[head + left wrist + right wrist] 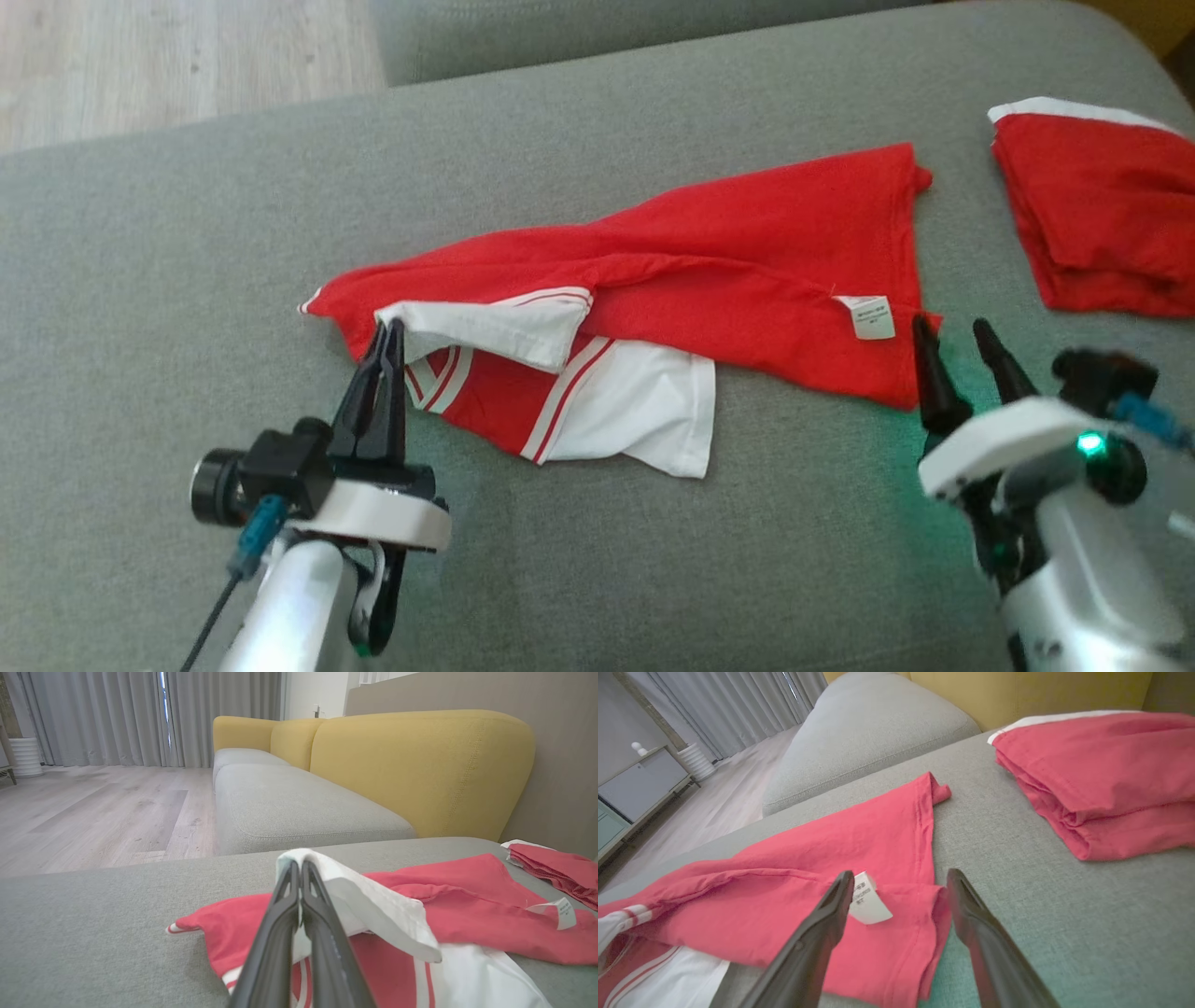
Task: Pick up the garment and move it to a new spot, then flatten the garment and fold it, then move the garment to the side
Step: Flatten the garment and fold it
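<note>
A red garment (747,261) with white sleeves and red stripes lies crumpled on the grey sofa seat (187,261). My left gripper (389,329) is shut on the edge of its white sleeve (504,327), which drapes over the fingertips in the left wrist view (299,864). The right gripper (954,334) stands open at the garment's right hem corner, beside the white care label (870,316). In the right wrist view its two fingers straddle that hem corner (924,914) and the label (868,903), gripper (900,877).
A second red garment (1102,205) lies folded at the seat's far right (1101,774). Wooden floor (168,56) lies beyond the seat's far edge. Another grey cushion (289,802) and a yellow backrest (420,765) stand behind.
</note>
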You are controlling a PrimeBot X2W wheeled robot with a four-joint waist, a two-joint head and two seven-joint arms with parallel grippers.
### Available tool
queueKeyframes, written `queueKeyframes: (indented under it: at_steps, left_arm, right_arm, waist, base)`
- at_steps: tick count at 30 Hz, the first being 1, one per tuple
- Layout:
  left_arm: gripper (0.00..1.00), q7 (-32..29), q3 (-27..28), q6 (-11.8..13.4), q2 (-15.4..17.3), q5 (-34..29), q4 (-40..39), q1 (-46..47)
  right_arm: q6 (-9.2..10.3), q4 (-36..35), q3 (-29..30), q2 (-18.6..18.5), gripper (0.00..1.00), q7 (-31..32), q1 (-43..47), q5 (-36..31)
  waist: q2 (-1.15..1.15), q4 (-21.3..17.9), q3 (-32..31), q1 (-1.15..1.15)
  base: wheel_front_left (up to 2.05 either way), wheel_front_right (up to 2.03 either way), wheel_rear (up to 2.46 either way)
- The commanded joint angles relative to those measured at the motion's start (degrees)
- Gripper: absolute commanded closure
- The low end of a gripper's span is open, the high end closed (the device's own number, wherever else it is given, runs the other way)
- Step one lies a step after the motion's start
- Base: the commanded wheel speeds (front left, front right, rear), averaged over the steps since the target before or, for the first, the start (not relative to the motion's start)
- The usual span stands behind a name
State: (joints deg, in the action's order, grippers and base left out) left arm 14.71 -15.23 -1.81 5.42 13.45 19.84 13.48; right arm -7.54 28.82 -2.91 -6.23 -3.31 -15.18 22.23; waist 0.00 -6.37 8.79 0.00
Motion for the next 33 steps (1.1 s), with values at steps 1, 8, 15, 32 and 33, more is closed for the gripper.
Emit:
queueKeyframes:
  at_steps: [1, 8, 15, 32, 33]
  left_arm:
    - [1.00, 0.29, 2.09, -0.20, 1.13, -0.76, -2.21, 2.72]
    - [1.00, 0.29, 2.35, -0.56, 1.01, -1.64, -2.28, 3.63]
    - [1.00, 0.29, 2.95, -0.88, 1.03, -2.14, -2.38, 4.00]
    - [1.00, 0.29, 3.39, -1.58, 0.68, -3.05, -1.86, 4.59]
    - [1.00, 0.29, 3.46, -1.64, 0.68, -3.05, -1.78, 4.61]
  right_arm:
    - [0.05, -0.18, -0.99, -0.91, 0.00, 1.36, -2.44, 1.62]
    - [0.05, 6.29, -0.59, -1.56, 0.00, 7.67, -7.62, 8.01]
    - [0.05, 8.03, -1.62, -1.76, 0.00, 8.72, -9.46, 13.23]
    - [0.05, 12.22, -4.78, -4.09, 1.00, 2.71, -11.61, 17.30]
    - [0.05, 12.34, -5.09, -4.22, 1.00, 2.16, -11.67, 17.48]
  waist:
    - [0.00, 0.32, 0.73, 0.00]
    - [0.00, 1.30, 2.22, 0.00]
    - [0.00, 1.70, 2.82, 0.00]
    - [0.00, 2.46, 3.34, 0.00]
    - [0.00, 2.50, 3.28, 0.00]
  base:
    - [0.00, 0.00, 0.00]
    - [0.00, 0.00, 0.00]
    - [0.00, 0.00, 0.00]
    - [0.00, 0.00, 0.00]
    - [0.00, 0.00, 0.00]
